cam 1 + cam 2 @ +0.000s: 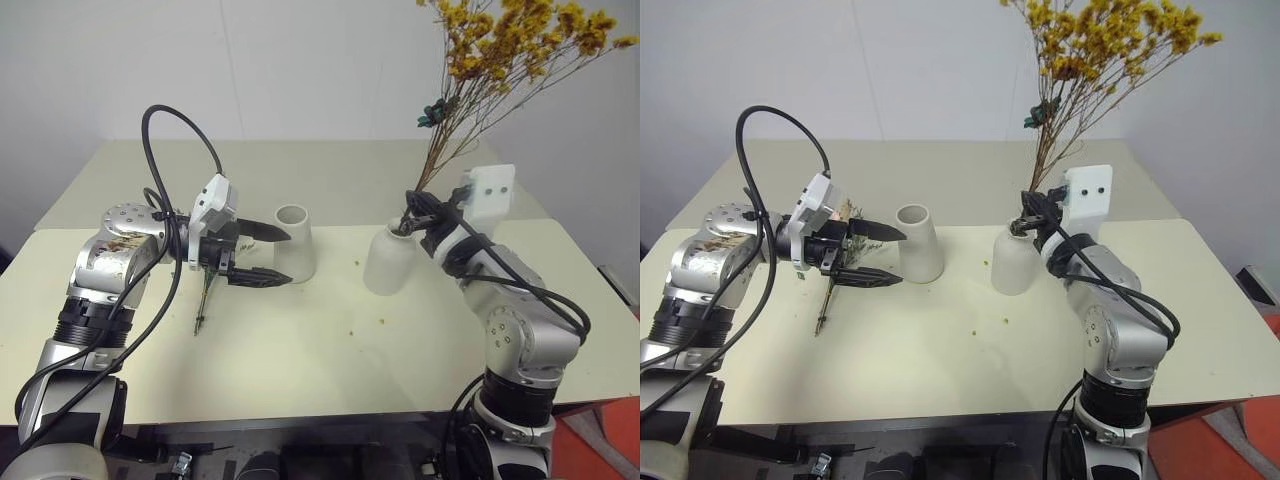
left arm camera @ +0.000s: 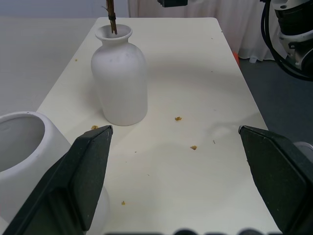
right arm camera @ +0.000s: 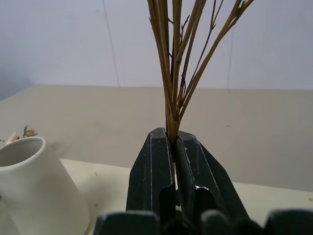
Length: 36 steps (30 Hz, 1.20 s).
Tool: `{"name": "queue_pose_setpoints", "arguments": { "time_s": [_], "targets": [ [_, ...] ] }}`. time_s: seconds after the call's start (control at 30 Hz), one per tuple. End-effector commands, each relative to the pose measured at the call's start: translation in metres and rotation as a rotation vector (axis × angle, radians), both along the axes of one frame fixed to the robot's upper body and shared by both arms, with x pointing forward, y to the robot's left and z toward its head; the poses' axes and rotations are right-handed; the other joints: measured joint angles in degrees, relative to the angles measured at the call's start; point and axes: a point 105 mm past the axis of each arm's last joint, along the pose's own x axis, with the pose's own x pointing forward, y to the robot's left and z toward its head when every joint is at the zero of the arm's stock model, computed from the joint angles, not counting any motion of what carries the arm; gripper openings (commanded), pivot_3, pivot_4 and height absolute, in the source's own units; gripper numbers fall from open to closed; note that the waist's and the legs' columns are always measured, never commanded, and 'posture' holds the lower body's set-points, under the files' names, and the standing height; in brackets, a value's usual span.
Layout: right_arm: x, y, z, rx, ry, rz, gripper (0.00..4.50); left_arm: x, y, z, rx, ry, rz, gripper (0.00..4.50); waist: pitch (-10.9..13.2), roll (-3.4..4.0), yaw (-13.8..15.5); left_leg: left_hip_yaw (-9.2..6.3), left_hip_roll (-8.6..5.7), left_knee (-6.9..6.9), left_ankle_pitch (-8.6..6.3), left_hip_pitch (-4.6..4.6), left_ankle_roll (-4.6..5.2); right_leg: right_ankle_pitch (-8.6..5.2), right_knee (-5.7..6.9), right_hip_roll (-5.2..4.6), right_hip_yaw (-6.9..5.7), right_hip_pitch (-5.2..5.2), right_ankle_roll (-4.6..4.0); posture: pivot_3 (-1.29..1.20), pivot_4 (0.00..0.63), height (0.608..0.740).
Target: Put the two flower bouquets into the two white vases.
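Observation:
My right gripper (image 1: 414, 214) is shut on the stems of the bushy yellow-orange bouquet (image 1: 520, 38), just above the narrow-necked white vase (image 1: 392, 259). The stem ends dip into that vase's mouth (image 2: 113, 30). The right wrist view shows the black fingers (image 3: 152, 166) pinching the stem bundle (image 3: 172, 88). My left gripper (image 1: 266, 255) hangs open, pointing at the side of the tapered white vase (image 1: 294, 241), with nothing between its fingers. The smaller bouquet (image 1: 826, 300) lies flat on the table beneath my left hand, its plumes (image 1: 847, 210) partly hidden behind the wrist.
Both vases stand near the middle of a cream table (image 1: 300, 350), about a hand's width apart. Small petal crumbs (image 2: 178, 118) dot the surface beside the narrow-necked vase. A white wall runs behind the table.

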Motion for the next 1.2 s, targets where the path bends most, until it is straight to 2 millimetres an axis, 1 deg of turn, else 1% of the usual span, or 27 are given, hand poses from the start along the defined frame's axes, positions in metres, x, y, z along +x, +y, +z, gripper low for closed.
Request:
{"name": "queue_pose_setpoints", "arguments": {
  "time_s": [0.03,0.13,0.23,0.33,0.5,0.63,0.77,0.97,1.1,1.2],
  "targets": [
    [-0.001,-0.004,0.005,0.012,-0.046,-0.014,0.01,-0.004,0.003,0.015,-0.015,-0.061,-0.002,4.50,0.00,0.00,0.01,0.00,0.00,0.00,0.00,0.00,0.00,0.00,0.00,-0.01,0.00,0.00,0.00,0.00,0.150,0.740],
    [-0.001,-0.005,0.003,0.019,-0.049,-0.014,0.01,-0.004,0.004,0.015,-0.014,-0.061,0.001,4.50,0.00,0.00,0.01,0.00,0.00,0.00,0.00,-0.01,0.00,0.00,0.00,-0.01,0.00,0.00,0.00,0.00,0.150,0.740],
    [-0.003,-0.006,0.007,0.001,-0.081,-0.035,0.91,-0.005,0.005,0.015,-0.010,-0.058,-0.004,4.50,0.00,0.00,0.01,0.00,0.00,0.00,0.00,0.00,0.00,0.00,0.00,0.00,0.00,0.00,0.00,0.00,0.150,0.740],
    [-0.005,-0.006,0.011,-0.017,-0.116,-0.054,1.89,-0.005,0.005,0.016,-0.012,-0.061,-0.004,4.50,0.00,0.00,-0.02,0.00,0.00,0.00,0.00,0.00,0.00,-0.01,-0.01,0.00,0.00,0.00,0.01,0.00,0.150,0.740],
    [-0.010,-0.007,0.017,-0.020,-0.149,-0.050,1.89,-0.004,0.004,0.017,-0.014,-0.065,-0.008,4.50,0.00,0.00,0.01,0.00,0.00,-0.01,0.00,0.00,0.00,-0.01,0.00,0.00,0.00,0.00,0.01,0.00,0.150,0.740],
    [-0.015,-0.005,0.018,-0.030,-0.156,-0.031,1.89,-0.003,0.003,0.017,-0.018,-0.066,-0.012,4.50,0.00,0.00,0.02,0.00,0.00,0.00,0.00,0.00,0.00,-0.01,-0.01,0.00,0.00,0.00,0.01,0.00,0.150,0.740],
    [-0.023,-0.001,0.014,-0.070,-0.139,0.006,1.89,-0.002,0.001,0.017,-0.023,-0.068,-0.017,4.50,0.00,0.00,0.03,0.00,0.00,0.00,0.00,0.00,0.00,-0.02,-0.01,0.00,0.00,0.00,0.01,0.00,0.150,0.740],
    [-0.028,-0.004,0.000,-0.173,-0.039,0.019,1.89,-0.002,0.001,0.016,-0.027,-0.066,-0.020,4.50,0.00,0.00,0.02,0.00,0.00,0.00,0.00,-0.01,0.00,-0.02,-0.01,-0.01,0.00,0.01,0.01,0.00,0.150,0.740],
    [-0.026,-0.005,0.003,-0.169,-0.029,0.030,1.89,-0.002,0.001,0.014,-0.029,-0.062,-0.022,4.50,0.00,0.00,0.00,0.00,0.01,-0.01,0.00,0.01,0.00,-0.07,-0.01,0.01,-0.01,0.00,0.05,0.00,0.150,0.740],
    [-0.025,0.000,0.008,-0.157,-0.022,0.090,2.47,-0.002,0.000,0.015,-0.030,-0.062,-0.025,4.50,0.00,0.00,0.01,0.00,0.01,0.00,0.00,0.00,0.00,-0.07,-0.02,0.01,0.00,0.01,0.05,0.00,0.150,0.740]
  ]
}}
